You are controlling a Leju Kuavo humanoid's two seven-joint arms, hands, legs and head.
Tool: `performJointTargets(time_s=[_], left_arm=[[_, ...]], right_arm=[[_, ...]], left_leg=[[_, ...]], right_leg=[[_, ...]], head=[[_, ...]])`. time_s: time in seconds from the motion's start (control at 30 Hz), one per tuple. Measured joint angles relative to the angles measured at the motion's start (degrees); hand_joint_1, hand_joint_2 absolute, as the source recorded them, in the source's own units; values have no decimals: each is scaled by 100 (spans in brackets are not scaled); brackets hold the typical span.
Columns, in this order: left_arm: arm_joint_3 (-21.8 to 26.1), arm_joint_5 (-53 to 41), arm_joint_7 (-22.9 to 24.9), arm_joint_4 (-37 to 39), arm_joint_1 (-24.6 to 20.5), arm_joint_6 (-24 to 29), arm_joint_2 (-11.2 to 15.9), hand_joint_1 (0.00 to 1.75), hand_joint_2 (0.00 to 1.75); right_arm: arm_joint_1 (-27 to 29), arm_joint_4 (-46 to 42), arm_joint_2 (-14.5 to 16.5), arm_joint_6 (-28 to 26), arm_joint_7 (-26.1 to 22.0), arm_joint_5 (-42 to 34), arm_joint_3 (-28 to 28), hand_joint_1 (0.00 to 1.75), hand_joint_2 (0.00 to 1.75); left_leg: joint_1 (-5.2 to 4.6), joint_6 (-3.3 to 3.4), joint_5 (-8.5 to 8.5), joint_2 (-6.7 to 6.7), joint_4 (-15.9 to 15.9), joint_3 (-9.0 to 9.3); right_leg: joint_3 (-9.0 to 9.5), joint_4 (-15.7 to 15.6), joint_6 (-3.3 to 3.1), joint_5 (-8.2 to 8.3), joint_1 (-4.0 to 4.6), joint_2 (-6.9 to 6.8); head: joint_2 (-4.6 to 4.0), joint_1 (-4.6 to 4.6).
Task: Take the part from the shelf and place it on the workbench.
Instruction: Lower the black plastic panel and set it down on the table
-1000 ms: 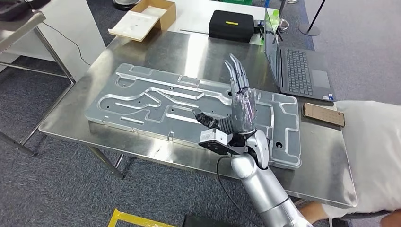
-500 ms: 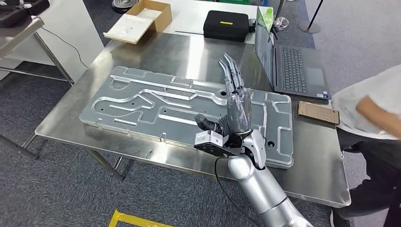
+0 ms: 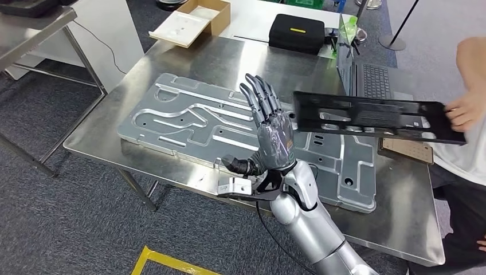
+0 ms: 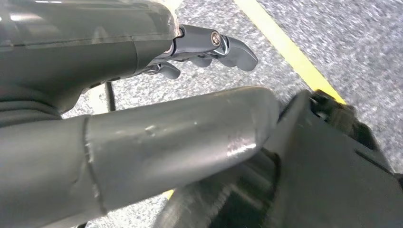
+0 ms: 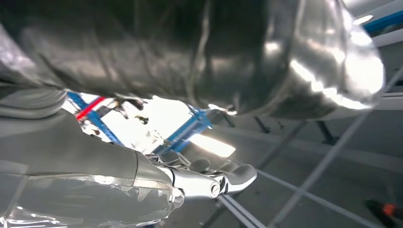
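So where does this stand? Judging by the layout, the carrying bit looks mostly over. The big machined aluminium plate (image 3: 240,134) lies flat on the steel desk (image 3: 103,129), and I'd guess that's the part the task means, though I can't rule out the other piece. The right hand (image 3: 265,134) is raised over the near edge of that plate, palm upright, fingers (image 3: 259,94) stretched out straight and spread, holding nothing. So it's released, not gripping anything.

The odd bit: a person's hand (image 3: 467,109) comes in from the right side holding a long black frame (image 3: 372,117) in the air above the plate's far right end, close to the robot's fingertips but not touching them as far as I can tell. Might be a handover, might be the person just moving it; can't say.

The left hand (image 4: 142,123) hangs down over grey carpet with yellow floor tape (image 4: 285,45). Its fingers look open and nearly straight with nothing in them, but the view's too tight for me to call it.

Further back on the desk there's a laptop (image 3: 367,77), a black case (image 3: 298,31) and a cardboard box (image 3: 195,20).

What's left, I reckon: pull the right arm back, unless that black frame is part of the job.
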Motion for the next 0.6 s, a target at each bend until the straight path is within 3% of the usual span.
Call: performJointTargets(time_s=[0.07, 0.1, 0.13, 0.2, 0.27, 0.3, 0.37, 0.4, 0.47, 0.53, 0.6], left_arm=[[-13, -1, 3, 0, 0, -2, 2, 0, 0], [-22, -1, 4, 0, 2, -4, 2, 0, 0], [-31, -2, 5, 0, 5, -6, 2, 0, 0], [-46, -3, 10, 0, 8, -11, -1, 0, 0], [-65, -5, 17, 0, 3, -13, -15, 0, 0], [-74, -6, 20, 0, 0, -13, -22, 0, 0], [-88, -6, 29, 0, 9, -14, -28, 0, 0], [-93, -6, 40, 0, 21, -15, -27, 0, 0], [-119, -6, 82, 0, 37, -18, -26, 0, 0], [-169, -6, 122, 0, 30, -17, -25, 0, 0], [-224, -6, 151, 0, 32, -9, -24, 0, 0]], right_arm=[[20, -10, -24, -9, 26, 21, 26, 0, 0], [33, -10, -37, -9, 37, 27, 42, 0, 0], [43, -11, -47, -9, 45, 32, 57, 0, 0], [47, -23, -58, -10, 61, 48, 81, 0, 0], [44, -40, -65, -11, 72, 61, 93, 0, 0], [43, -45, -70, -11, 76, 69, 99, 0, 0], [42, -53, -77, -12, 89, 90, 115, 0, 0], [41, -61, -78, -13, 97, 97, 127, 0, 0], [39, -78, -77, -20, 107, 108, 153, 0, 0], [52, -84, -79, -26, 120, 111, 169, 0, 0], [81, -83, -82, -32, 129, 118, 180, 0, 0]], left_leg=[[-1, 25, 7, -88, 1, -15], [-2, 26, 8, -140, 2, -19], [-2, 26, 9, -197, 3, -19], [0, 17, 15, -317, 4, -12], [-2, -21, 26, -427, 7, -29], [6, -51, 33, -478, 5, -44], [24, -130, 56, -590, -25, -65], [30, -160, 51, -584, -19, -71], [13, -201, -100, -393, 198, -174], [14, -225, -434, -146, 810, -464], [30, -261, -634, -66, 1369, -739]], right_leg=[[-340, 698, 22, -309, -11, 62], [-443, 895, 22, -338, -13, 71], [-452, 894, 14, -260, -14, 82], [-181, 313, -34, 125, -13, 200], [137, -365, -87, 383, -11, 435], [213, -534, -104, 418, -3, 506], [247, -616, -131, 416, 16, 442], [273, -657, -158, 434, 9, 377], [331, -757, -223, 475, -18, 237], [354, -796, -265, 482, -15, 86], [352, -790, -278, 465, -1, -74]], head=[[0, -1], [0, 0], [0, 0], [0, 1], [0, 1], [0, -1], [0, 0], [0, -1], [0, -8], [0, -14], [0, -14]])
